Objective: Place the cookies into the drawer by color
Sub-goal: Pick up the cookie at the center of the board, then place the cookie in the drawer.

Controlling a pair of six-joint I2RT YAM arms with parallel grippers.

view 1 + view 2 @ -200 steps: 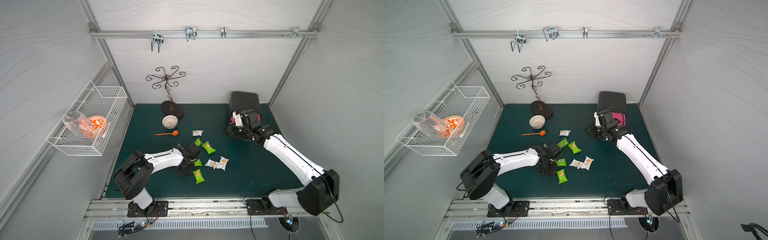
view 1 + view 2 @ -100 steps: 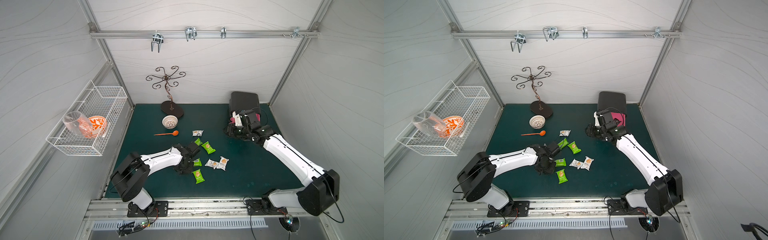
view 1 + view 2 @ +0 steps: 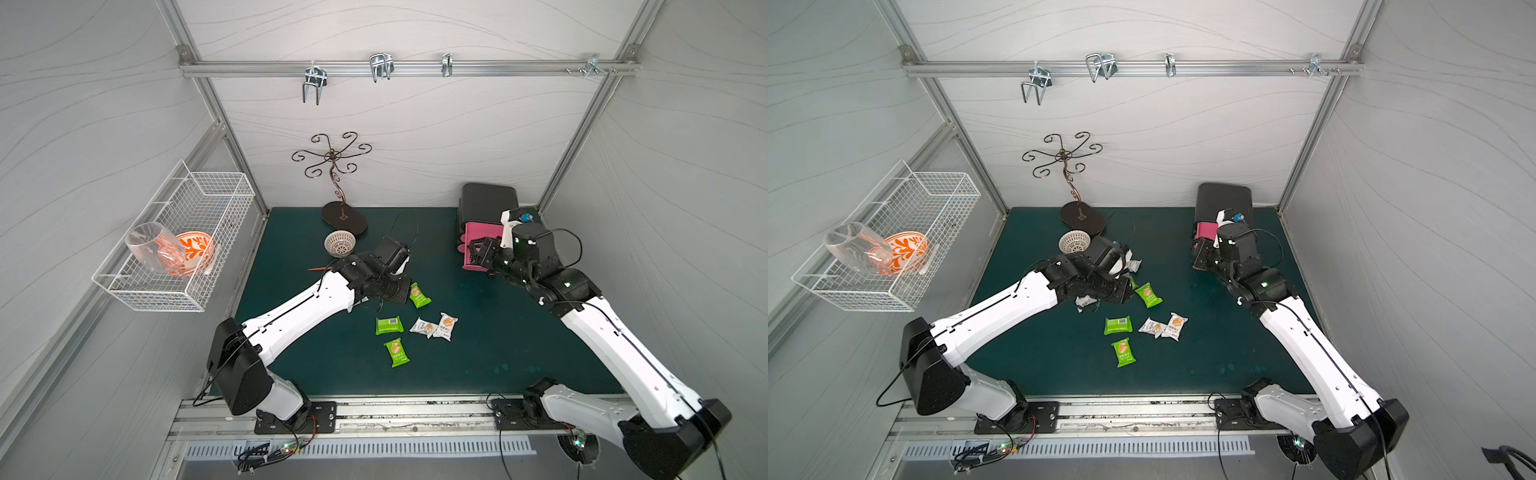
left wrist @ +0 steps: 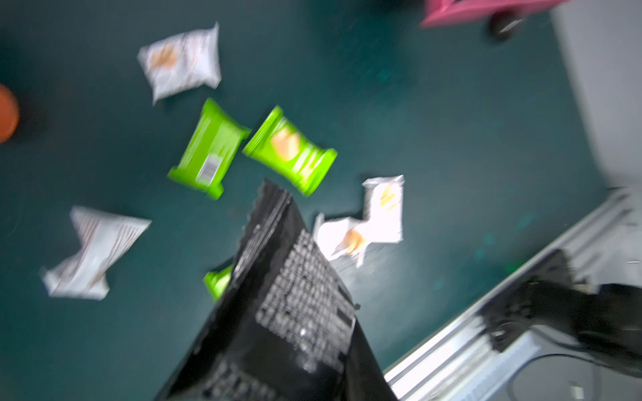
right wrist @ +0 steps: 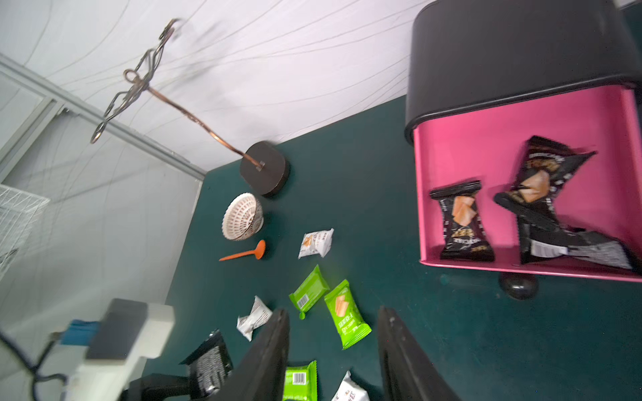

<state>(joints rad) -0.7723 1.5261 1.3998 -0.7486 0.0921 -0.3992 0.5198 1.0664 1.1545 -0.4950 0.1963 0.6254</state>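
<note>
Green cookie packets (image 3: 396,352) and white cookie packets (image 3: 444,326) lie on the mat (image 3: 498,353). Behind them, the left claw (image 3: 392,290) grasps a black cookie packet (image 4: 295,312) above the mat. Farthest back, the right claw (image 5: 333,314), released, hangs beside the pink drawer (image 5: 503,114) holding other black packets (image 5: 463,222).

Before me: four green cookies (image 3: 389,325), four white cookies (image 3: 445,326), four black cookies (image 5: 462,222), one drawer (image 5: 503,121), one spoon (image 5: 245,255).

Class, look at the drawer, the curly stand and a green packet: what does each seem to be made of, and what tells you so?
Drawer: plastic or painted metal; smooth, even pink walls.
Stand: metal, likely; thin bent scrolls, coppery sheen, dark base.
Green packet: glossy plastic film; crimped ends, wrinkles.
</note>
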